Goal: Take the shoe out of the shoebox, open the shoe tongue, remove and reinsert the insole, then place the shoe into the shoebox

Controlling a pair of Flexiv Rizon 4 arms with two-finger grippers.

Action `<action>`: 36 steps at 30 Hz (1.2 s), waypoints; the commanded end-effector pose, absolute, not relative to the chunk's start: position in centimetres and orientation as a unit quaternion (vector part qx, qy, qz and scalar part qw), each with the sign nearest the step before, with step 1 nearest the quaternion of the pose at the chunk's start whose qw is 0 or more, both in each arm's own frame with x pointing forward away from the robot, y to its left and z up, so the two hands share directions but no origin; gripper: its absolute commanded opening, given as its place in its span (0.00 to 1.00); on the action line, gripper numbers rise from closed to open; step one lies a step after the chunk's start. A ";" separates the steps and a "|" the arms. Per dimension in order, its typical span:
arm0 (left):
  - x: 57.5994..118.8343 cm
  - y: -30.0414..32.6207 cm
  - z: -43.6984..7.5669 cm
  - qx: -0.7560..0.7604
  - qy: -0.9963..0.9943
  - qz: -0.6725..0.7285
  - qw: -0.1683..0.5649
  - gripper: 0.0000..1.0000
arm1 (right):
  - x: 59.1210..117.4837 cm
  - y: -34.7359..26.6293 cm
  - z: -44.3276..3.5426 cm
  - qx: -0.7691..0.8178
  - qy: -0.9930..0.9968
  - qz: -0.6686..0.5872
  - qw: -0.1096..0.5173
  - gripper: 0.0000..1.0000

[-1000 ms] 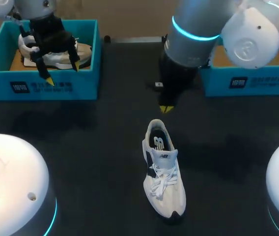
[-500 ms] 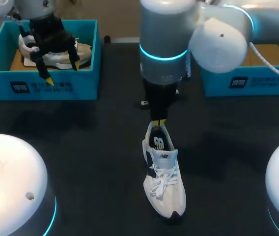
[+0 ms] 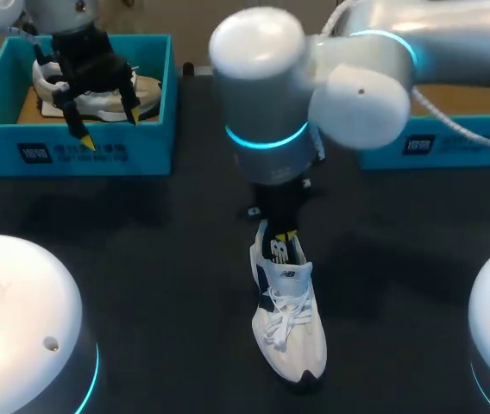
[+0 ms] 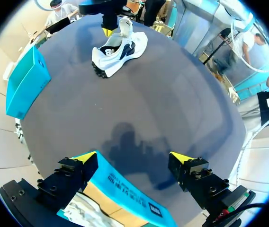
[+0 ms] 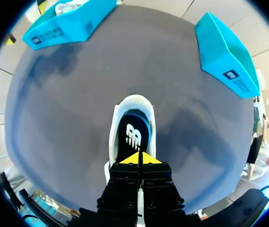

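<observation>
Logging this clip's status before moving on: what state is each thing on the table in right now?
Shoe: upright on the table, laced.
Insole: inside that shoe.
Left shoebox: open, second shoe inside.
Right shoebox: open, inside mostly hidden.
Left gripper: fingers open, over left shoebox.
Right gripper: fingers shut, over shoe's opening.

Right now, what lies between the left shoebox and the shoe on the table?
Nothing: between the left shoebox and the shoe, the head view shows only bare table.
</observation>
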State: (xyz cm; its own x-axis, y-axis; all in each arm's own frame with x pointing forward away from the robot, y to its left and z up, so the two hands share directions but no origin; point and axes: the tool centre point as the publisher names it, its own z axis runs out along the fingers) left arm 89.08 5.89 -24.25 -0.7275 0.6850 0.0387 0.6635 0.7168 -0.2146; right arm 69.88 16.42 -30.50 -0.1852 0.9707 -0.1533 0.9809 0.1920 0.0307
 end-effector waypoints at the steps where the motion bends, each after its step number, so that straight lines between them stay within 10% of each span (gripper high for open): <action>1: 89.0 5.9 -24.2 -0.365 -0.925 0.092 0.057 1.00 | 69.9 17.8 -32.0 0.634 0.764 -0.069 0.098 0.00; 36: 89.0 5.9 -24.2 -0.365 -0.925 0.092 0.057 1.00 | 70.2 15.4 -36.8 0.670 0.715 -0.154 0.131 0.00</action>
State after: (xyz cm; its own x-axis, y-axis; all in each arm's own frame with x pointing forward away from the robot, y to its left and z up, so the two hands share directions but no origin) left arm 89.08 5.88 -24.26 -0.7275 0.6850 0.0386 0.6635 0.7167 -0.2147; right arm 70.92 15.00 -38.14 -0.0729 0.9252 -0.3725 0.9962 0.0500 -0.0708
